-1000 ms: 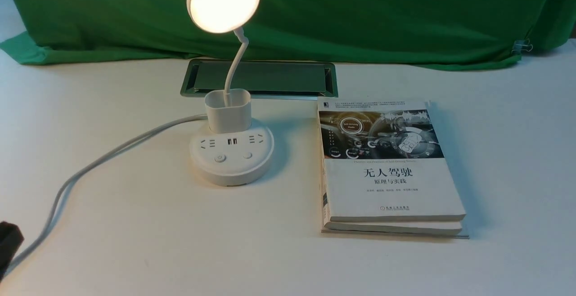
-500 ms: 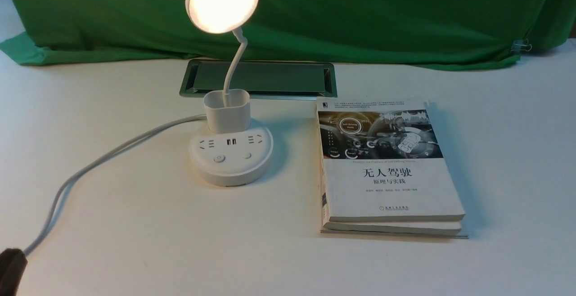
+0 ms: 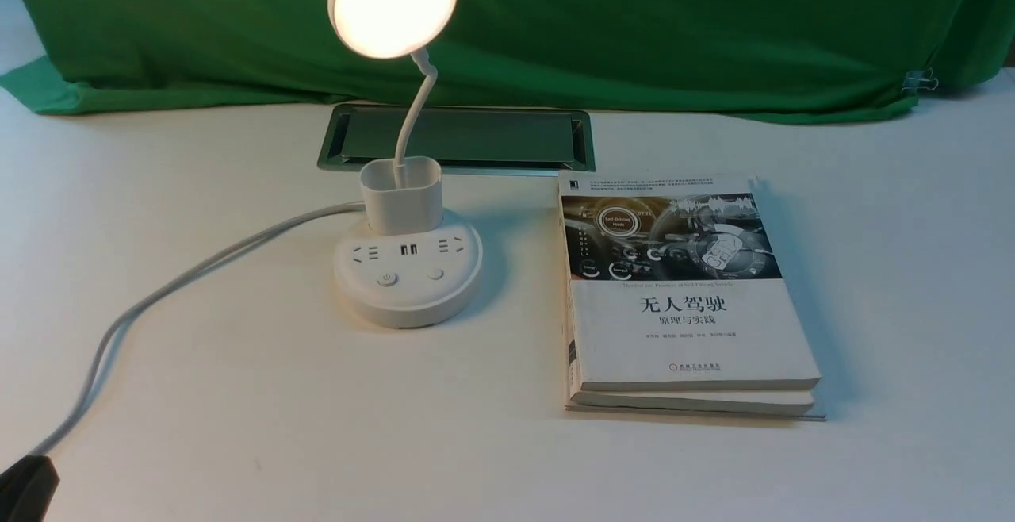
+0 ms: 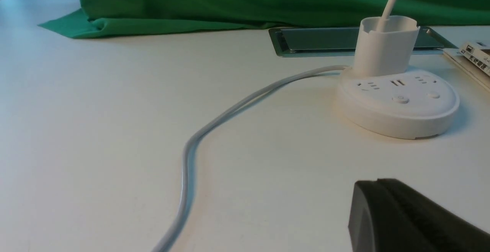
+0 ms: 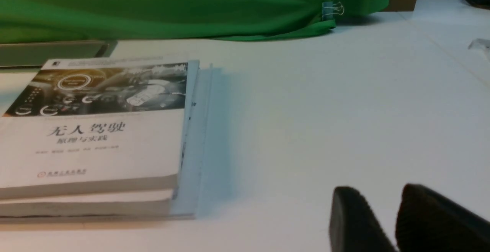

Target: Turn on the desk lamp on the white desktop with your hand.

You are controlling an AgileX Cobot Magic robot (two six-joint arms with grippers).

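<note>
The lamp (image 3: pixel 407 268) stands left of centre in the front view, on the white tabletop (image 3: pixel 238 395), its round base flat and its cup holder upright at the back of the base. The thin neck rises from the cup to the disc head (image 3: pixel 393 2) at the top of the frame, which glows warm white: the lamp is on. Two buttons sit on the front of the base. A grey cord (image 3: pixel 158 296) runs from the base toward the lower left corner. Just behind the lamp is the metal-framed slot (image 3: pixel 476 137), and behind that the green cloth (image 3: pixel 674 30).

Right of the lamp, apart from it, two books (image 3: pixel 682 292) lie stacked flat.

The left gripper (image 3: pixel 24 486) shows as a dark tip in the lower left corner, well apart from the lamp; in the left wrist view (image 4: pixel 386 210) its fingers lie pressed together, holding nothing. The right gripper (image 5: pixel 386 213) appears only in the right wrist view, fingers slightly parted and holding nothing, low over bare tabletop beside the books.
</note>
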